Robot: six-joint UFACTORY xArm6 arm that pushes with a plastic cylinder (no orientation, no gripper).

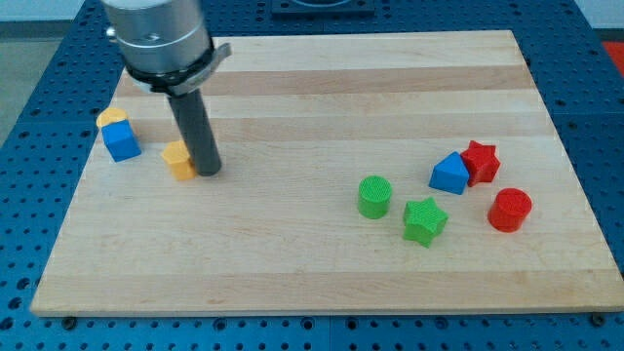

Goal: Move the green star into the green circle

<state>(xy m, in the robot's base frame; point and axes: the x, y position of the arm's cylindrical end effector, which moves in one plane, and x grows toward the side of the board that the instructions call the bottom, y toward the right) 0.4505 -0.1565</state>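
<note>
My tip (208,172) sits at the view's left of the counter (292,283), touching or just beside the orange block (179,159), well apart from the job. There is no claw on this rig, only the rod, so it holds nothing.

The green star (425,220) lies toward the view's right, just below and to the right of the green circle (374,196), near it but with a narrow gap. To do this well, I judge I should bring the tip round to the star's lower right side and push up and left, slowly, so the star meets the circle without glancing off. The blue block (449,174), red star (480,162) and red circle (509,210) crowd that side, so my approach must slip between the red circle and the green star.

The rod hides part of the orange block, but I can tell it is a hexagon, and a yellow block (112,118) is half hidden behind another blue block (122,141).
</note>
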